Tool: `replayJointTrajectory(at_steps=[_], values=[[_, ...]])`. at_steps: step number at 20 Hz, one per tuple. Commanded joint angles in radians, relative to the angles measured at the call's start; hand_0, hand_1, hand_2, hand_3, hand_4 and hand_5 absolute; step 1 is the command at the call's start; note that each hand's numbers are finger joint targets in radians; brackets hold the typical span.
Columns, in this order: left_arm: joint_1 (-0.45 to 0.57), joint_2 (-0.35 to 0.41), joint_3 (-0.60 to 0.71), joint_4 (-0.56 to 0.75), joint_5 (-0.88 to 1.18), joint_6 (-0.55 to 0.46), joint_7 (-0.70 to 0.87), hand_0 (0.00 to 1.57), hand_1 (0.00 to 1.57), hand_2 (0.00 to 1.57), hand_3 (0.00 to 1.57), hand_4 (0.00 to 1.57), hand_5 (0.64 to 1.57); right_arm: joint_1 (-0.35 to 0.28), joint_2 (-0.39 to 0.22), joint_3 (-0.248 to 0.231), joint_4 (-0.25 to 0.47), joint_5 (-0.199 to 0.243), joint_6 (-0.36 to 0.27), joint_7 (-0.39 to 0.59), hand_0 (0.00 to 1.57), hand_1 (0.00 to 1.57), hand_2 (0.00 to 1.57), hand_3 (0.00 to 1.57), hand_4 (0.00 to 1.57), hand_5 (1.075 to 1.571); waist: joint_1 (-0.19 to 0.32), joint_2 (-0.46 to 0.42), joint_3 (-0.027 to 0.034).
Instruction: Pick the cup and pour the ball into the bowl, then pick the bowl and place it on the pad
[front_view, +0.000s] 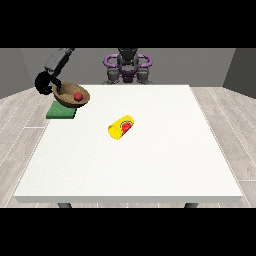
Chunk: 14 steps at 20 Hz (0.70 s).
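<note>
**Bowl held over pad**

Hand at the view's left (44, 81) grips the rim of the bowl (71, 96), fingers curled round it. Red ball (78, 96) inside. Bowl tilted, above the green pad (60, 113) at the table (150, 165) edge. Yellow cup (121, 128) on its side mid-table.

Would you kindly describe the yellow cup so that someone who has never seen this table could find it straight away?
Start at the large white table and look near its middle, slightly towards the view's left. There the yellow cup lies on its side, apart from everything else. Unlike the brown bowl held over the green pad at the far left corner, it is bright yellow with a red picture on its side.
</note>
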Motion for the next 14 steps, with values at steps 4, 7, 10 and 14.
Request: replayJointTrajectory(at_steps=[4,7,10,14], values=[[-0.089,0.014,-0.033,-0.071,0.046,0.019,0.040,0.00,0.00,0.00,0.00,0.00,1.571,-0.142,-0.105,-0.043,0.120,0.010,0.019,-0.037,1.57,1.57,1.57,0.97,1.15,1.565,0.066,0.105,0.0010],[-0.097,0.003,-0.050,-0.154,0.079,0.052,0.092,0.00,0.00,0.00,0.00,0.00,1.571,-0.136,-0.177,-0.100,0.239,-0.022,0.101,-0.088,1.57,1.57,1.57,0.87,1.12,1.565,0.092,0.129,0.0024],[-0.110,-0.023,-0.066,-0.221,0.044,0.119,0.032,0.00,0.00,0.00,0.00,0.00,1.571,-0.157,-0.146,-0.090,0.259,0.003,0.063,-0.167,1.57,1.57,1.57,0.73,1.18,1.563,0.079,0.187,0.0023],[-0.091,0.002,-0.046,-0.280,0.096,0.094,0.058,0.00,0.00,0.00,0.00,0.00,1.570,-0.169,-0.188,-0.113,0.317,0.002,0.086,-0.236,1.57,1.57,1.57,0.54,1.16,1.563,0.118,0.230,0.0019]])
